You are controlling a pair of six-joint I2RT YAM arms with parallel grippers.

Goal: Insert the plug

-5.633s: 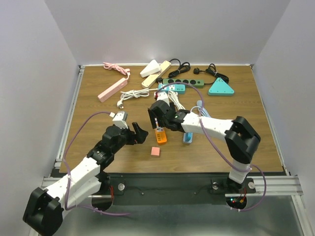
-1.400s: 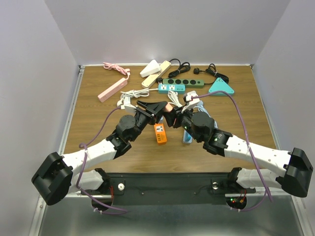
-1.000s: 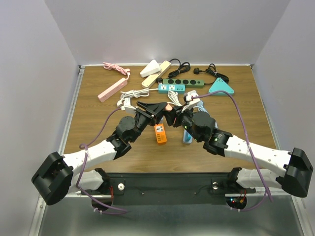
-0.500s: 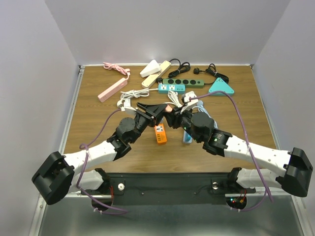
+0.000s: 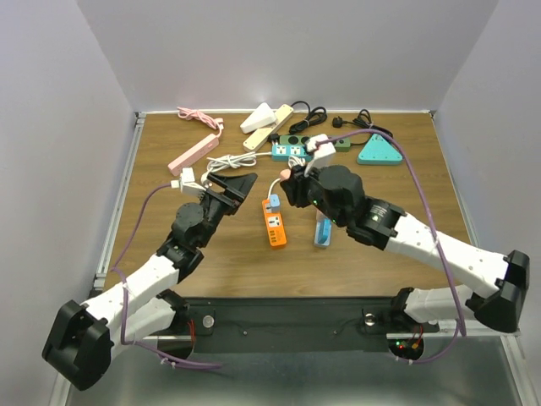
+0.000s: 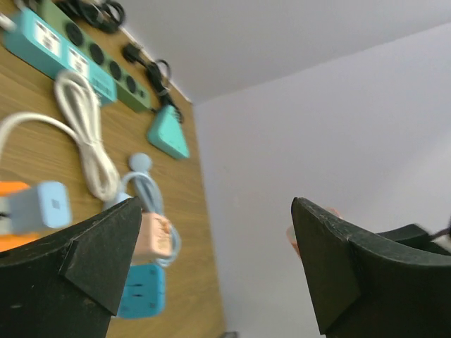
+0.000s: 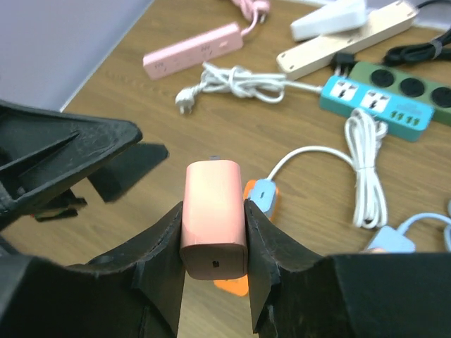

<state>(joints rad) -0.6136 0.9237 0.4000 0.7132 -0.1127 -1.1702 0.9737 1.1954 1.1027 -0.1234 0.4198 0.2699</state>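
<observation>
pink, smooth plug [image 7: 213, 220], a rounded rectangular block, sits clamped between the black right fingers [image 7: 163, 264]. it is held raised above the wood-grain bench [image 5: 161, 237], near the slim orange power strip [image 5: 275, 228]. matte black, wedge-shaped left fingers [image 6: 99, 253] stand spread wide, gripping nothing, also off the bench.

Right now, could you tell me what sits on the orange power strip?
A light-blue plug sits at the far end of the orange power strip. From the right wrist, the pink adapter in the right gripper hides most of it.
</observation>
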